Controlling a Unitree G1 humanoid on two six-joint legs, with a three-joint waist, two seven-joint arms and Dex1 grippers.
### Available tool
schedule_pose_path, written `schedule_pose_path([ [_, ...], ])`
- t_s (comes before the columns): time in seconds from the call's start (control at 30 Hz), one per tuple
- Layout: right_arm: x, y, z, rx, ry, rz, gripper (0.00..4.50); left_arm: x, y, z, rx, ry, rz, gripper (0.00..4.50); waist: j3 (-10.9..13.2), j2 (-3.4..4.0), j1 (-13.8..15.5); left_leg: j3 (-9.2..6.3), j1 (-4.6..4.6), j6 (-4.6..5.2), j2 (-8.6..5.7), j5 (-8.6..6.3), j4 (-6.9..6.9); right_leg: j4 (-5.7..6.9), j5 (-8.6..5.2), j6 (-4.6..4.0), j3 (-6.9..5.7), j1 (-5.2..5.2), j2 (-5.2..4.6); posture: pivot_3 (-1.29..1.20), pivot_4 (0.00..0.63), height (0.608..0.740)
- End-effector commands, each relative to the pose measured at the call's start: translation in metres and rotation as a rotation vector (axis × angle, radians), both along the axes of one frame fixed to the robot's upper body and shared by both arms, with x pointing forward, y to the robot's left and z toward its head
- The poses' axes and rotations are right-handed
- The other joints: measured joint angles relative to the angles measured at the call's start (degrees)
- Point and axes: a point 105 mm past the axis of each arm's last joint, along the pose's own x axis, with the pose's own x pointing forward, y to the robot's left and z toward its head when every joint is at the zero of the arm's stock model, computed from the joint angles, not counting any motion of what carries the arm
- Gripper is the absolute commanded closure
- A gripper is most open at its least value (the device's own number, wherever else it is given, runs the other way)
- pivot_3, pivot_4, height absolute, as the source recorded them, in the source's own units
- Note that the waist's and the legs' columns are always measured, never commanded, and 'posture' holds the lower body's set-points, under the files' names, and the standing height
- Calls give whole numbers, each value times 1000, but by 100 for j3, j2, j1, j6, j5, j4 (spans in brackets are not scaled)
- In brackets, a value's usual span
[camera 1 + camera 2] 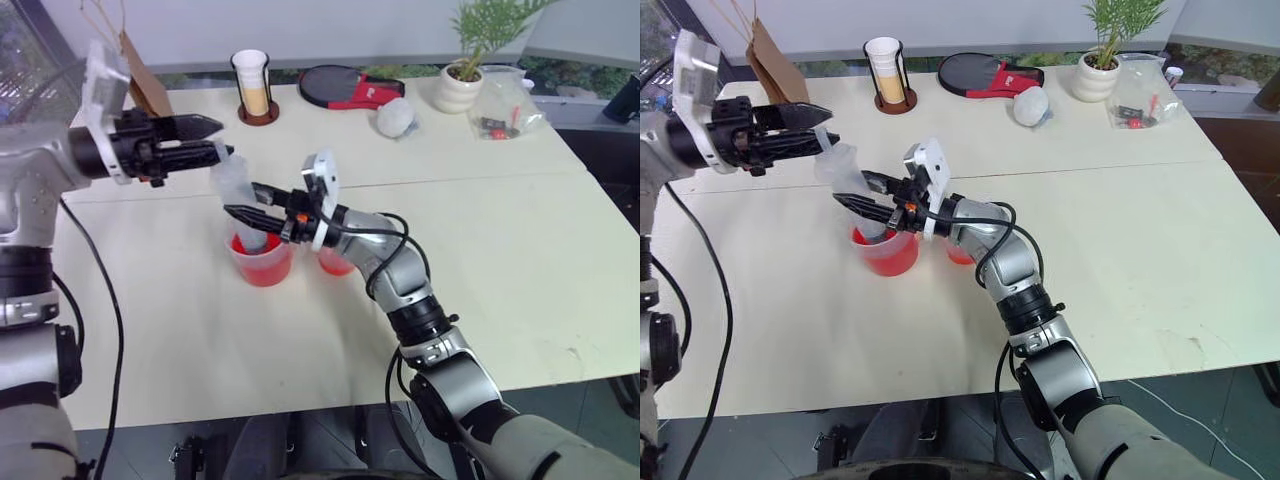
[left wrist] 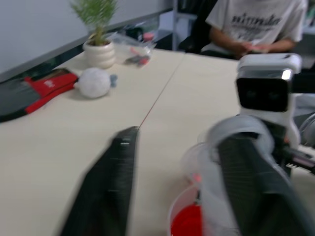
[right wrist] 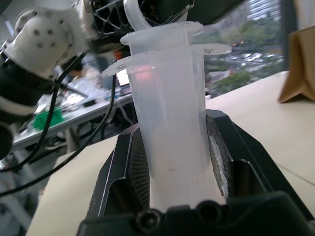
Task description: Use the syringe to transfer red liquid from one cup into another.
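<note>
So the right gripper (image 1: 238, 212) is clamped on the syringe (image 1: 238, 205), its tip down in the larger cup (image 1: 262, 262) of red liquid (image 1: 268, 272). Left gripper (image 1: 213, 140) sits at the plunger end, part open. Smaller cup (image 1: 335, 264) already looks reddish; the draw seems barely started.

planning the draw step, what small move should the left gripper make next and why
Probably finish closing the left gripper on the plunger top, then pull up. The right gripper already clamps the syringe, whose tip sits in the larger cup of red liquid, and the left fingers bracket the plunger end.
</note>
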Motion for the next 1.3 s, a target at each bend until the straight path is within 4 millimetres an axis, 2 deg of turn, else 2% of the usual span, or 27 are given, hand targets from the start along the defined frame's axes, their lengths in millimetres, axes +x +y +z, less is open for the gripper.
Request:
schedule_pose_path([
  [0.03, -17, 11, 15, 22, -83, 60, 3171, -3, 1, 22, -37, -55, 7, 3914, 0, 0, -2, 0, 0, 0, 0, 0, 0, 0, 0, 0, 0, -1, 0, 0, 150, 737],
  [0.07, -17, 12, 14, 19, -84, 60, 3171, -4, 0, 26, -50, -58, 0, 4340, 0, 0, -4, 0, 0, 0, 1, 0, -1, 0, 0, 0, 0, -1, 0, 0, 150, 737],
  [0.4, -18, 16, 3, 11, -69, 57, 3171, -13, 2, 84, -198, -176, -16, 4340, 0, 0, -2, -2, 0, 0, 0, 0, 1, 0, 0, 0, 0, 1, 1, 0, 150, 737],
  [0.53, -18, 18, 3, 16, -68, 56, 3171, -15, 1, 89, -198, -187, -20, 4340, 0, 0, -7, -2, 0, 0, 1, 0, 1, 0, 0, 0, 0, 0, 1, 0, 150, 737],
  [0.67, -17, 17, 4, 22, -67, 47, 3171, -14, 3, 84, -194, -178, -10, 4340, 0, 0, -4, -2, 1, 0, 1, 0, 1, 1, 0, 0, 0, 1, 2, 0, 150, 737],
  [0.73, -13, 14, 11, 41, -71, 29, 3171, -13, 7, 73, -163, -142, 7, 4340, 0, 0, -6, -2, 1, -1, 1, 0, 1, 1, 0, 0, 0, 1, 1, 0, 150, 737],
  [0.83, -9, 5, 32, 92, -84, 0, 3171, -12, 21, 52, -118, -76, 50, 3419, 0, 0, -22, -2, 1, -1, 2, 0, 0, 0, 0, 0, 1, 0, 2, 0, 150, 737],
  [0.93, -6, -7, 56, 148, -90, -25, 3171, -16, 39, 33, -69, -23, 97, 1975, 1, 1, -82, -2, 2, -3, 4, 2, -8, 2, 0, 0, 3, -5, 4, 0, 150, 737],
  [1.1, -7, -25, 79, 192, -98, -59, 3171, -29, 63, 2, -26, 55, 174, 1975, 1, 1, -62, -5, 2, -3, 3, 1, -9, 0, 0, 0, 4, -2, 1, 0, 150, 737],
  [1.2, -6, -30, 85, 214, -76, -72, 3171, -31, 69, 1, -64, 52, 210, 1975, 1, 1, -1, -6, 2, -3, 3, 1, -9, -3, 0, 0, 4, -1, 1, 0, 150, 737],
  [1.3, -5, -33, 91, 231, -54, -75, 3171, -31, 65, 0, -70, 44, 211, 1975, 0, 0, 26, -6, 2, -3, 2, 1, -5, -4, 0, 0, 4, -1, 0, 0, 150, 737],
])
